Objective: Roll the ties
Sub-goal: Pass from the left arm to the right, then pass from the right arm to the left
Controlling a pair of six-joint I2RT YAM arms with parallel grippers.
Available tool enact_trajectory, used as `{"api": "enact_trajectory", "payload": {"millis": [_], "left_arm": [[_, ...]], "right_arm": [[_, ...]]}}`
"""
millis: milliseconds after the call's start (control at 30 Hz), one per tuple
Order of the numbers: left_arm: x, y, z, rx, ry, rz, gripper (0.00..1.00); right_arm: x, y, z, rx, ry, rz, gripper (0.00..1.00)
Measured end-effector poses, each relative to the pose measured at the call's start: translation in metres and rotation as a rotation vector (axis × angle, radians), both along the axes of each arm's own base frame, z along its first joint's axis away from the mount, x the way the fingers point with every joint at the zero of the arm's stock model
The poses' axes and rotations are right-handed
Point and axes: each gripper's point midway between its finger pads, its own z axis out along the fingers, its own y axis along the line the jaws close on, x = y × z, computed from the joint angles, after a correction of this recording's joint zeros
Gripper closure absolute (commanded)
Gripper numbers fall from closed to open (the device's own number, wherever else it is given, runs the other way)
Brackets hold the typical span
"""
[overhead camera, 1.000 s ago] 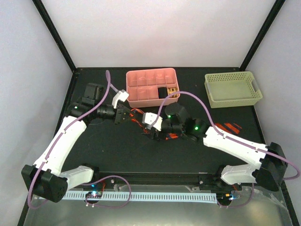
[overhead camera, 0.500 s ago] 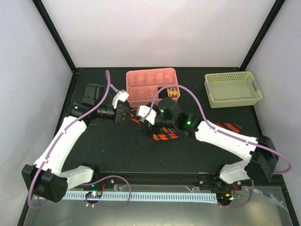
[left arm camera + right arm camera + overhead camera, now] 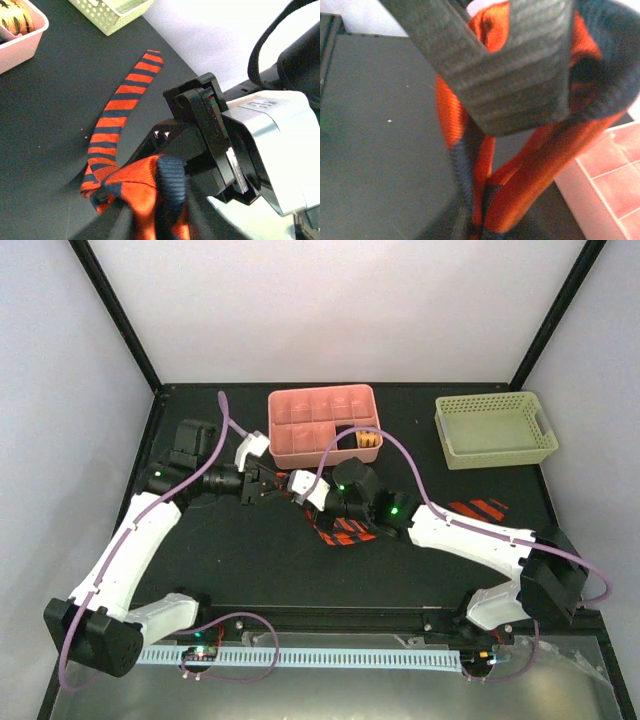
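Tie (image 3: pixel 347 532) is bunched near the middle of the table (image 3: pixel 250 560), just in front of the pink tray (image 3: pixel 272 430), its tail trailing toward the right edge. The right gripper (image 3: pixel 296 490) is clamped on it. The left gripper (image 3: pixel 270 487) sits just beside it, and I cannot tell whether it is open or closed.

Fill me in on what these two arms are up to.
Both arms meet in front of the pink tray, working on an orange-red, navy-striped tie. The right gripper is shut on a bunched fold of it. The left gripper sits right against the same bunch, though its grip is unclear. The rest of the tie trails across the black table toward the right. It is not rolled yet.
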Motion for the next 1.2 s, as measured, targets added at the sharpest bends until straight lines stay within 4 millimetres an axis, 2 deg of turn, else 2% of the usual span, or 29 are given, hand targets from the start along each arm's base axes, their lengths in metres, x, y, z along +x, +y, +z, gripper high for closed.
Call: {"api": "enact_trajectory", "payload": {"millis": [33,67,100,133,267,400,467,533,767,967,1067,1200], "left_arm": [[0.0,0.001,0.0,0.001,-0.006,0.004,0.26],[0.001,0.003,0.0,0.01,-0.023,0.007,0.14],[0.002,0.004,0.001,0.015,-0.034,0.012,0.06],[0.003,0.007,0.002,0.036,-0.059,0.019,0.02],[-0.001,0.018,0.021,0.115,-0.286,-0.009,0.01],[-0.044,0.029,0.045,0.159,-0.632,-0.109,0.01],[-0.067,0.031,0.054,0.158,-0.741,-0.164,0.01],[-0.076,0.029,0.058,0.147,-0.793,-0.208,0.01],[-0.076,0.019,0.058,0.127,-0.778,-0.269,0.01],[-0.093,-0.001,0.067,0.11,-0.78,-0.352,0.01],[-0.096,-0.007,0.074,0.11,-0.78,-0.365,0.06],[-0.09,-0.014,0.083,0.107,-0.761,-0.349,0.13]], "right_arm": [[-0.001,0.0,0.0,0.0,0.004,0.008,0.98],[-0.002,-0.001,0.0,0.003,0.013,0.018,0.98],[-0.005,-0.001,0.001,0.007,0.024,0.034,0.98],[-0.007,-0.003,0.002,0.013,0.04,0.056,0.98],[-0.014,-0.012,0.012,0.037,0.103,0.131,0.98],[-0.03,-0.017,0.034,0.077,0.154,0.239,0.98],[-0.044,-0.017,0.047,0.098,0.176,0.307,0.98],[-0.055,-0.017,0.058,0.118,0.191,0.364,0.98],[-0.077,-0.019,0.079,0.149,0.219,0.484,0.98],[-0.083,-0.019,0.084,0.153,0.227,0.523,0.97],[-0.085,-0.019,0.085,0.155,0.227,0.54,0.96],[-0.089,-0.02,0.086,0.156,0.228,0.562,0.95]]}}
